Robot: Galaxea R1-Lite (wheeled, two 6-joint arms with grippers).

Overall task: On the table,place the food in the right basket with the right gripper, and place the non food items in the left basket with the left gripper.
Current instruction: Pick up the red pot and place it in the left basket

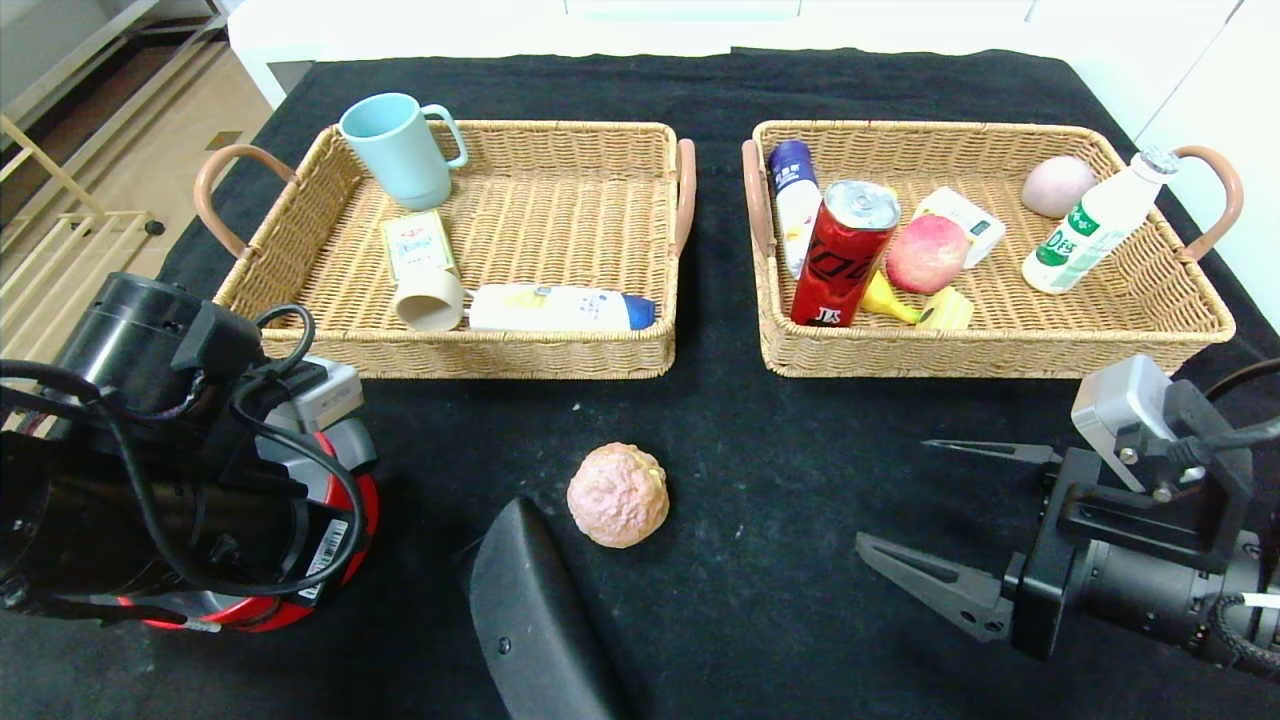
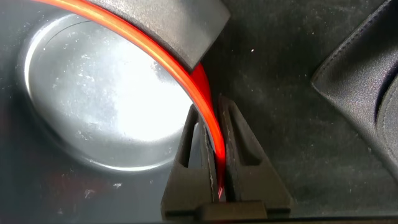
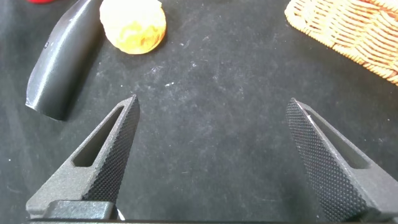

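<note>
A pink, bumpy round food item (image 1: 618, 494) lies on the black cloth in front of the baskets; it also shows in the right wrist view (image 3: 133, 26). My left gripper (image 2: 214, 102) is shut on the rim of a red vessel with a shiny metal inside (image 2: 93, 93), at the near left of the table (image 1: 335, 570). In the head view the left wrist hides its fingers. My right gripper (image 1: 893, 492) is open and empty at the near right, low over bare cloth (image 3: 211, 102), to the right of the pink food.
The left basket (image 1: 500, 360) holds a mint cup (image 1: 398, 150), a small box, a beige cup and a white bottle. The right basket (image 1: 1000, 358) holds a red can (image 1: 845, 255), an apple, bottles and other food. A black elongated object (image 1: 530, 620) lies beside the pink food.
</note>
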